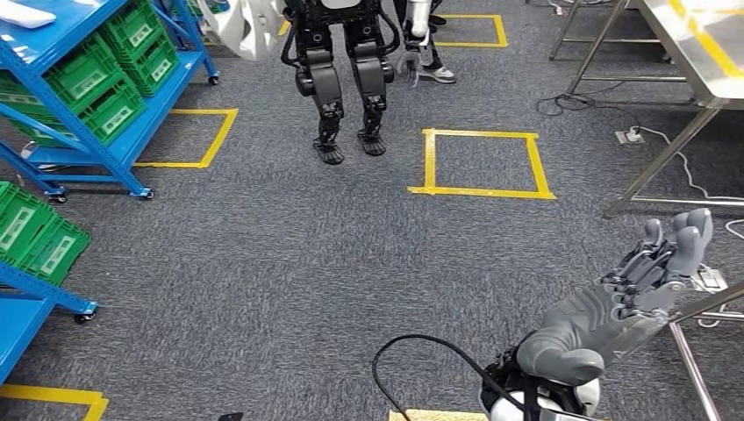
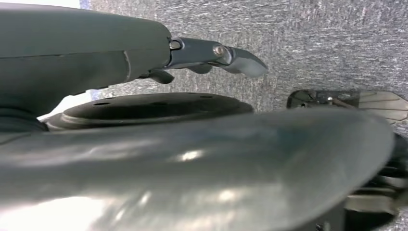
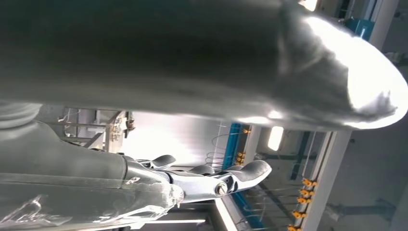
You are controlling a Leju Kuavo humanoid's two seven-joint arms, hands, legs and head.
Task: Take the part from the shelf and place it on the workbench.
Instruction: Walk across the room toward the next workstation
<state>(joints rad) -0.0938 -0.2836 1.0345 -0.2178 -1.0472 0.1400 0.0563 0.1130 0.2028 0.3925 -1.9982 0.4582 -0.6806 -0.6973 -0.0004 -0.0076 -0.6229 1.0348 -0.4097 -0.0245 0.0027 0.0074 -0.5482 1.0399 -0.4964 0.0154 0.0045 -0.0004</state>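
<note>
Your right hand (image 1: 614,307) is raised low on your right, palm up, fingers extended and empty. Your left hand's fingers (image 2: 231,55) reach out straight, holding nothing.

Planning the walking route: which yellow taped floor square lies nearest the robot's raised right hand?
The complete yellow square beside the steel workbench; it is closest to the right hand. The square by the blue shelf lies across the floor.

Green crates (image 1: 110,66), blue shelf (image 1: 105,158)

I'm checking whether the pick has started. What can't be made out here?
- The part: not identifiable on the blue shelf, cut off by the head view's edge.
- Workbench: top cut off.
- Left hand: fingers mostly hidden behind its cover.
- Right hand: back faces away.
</note>
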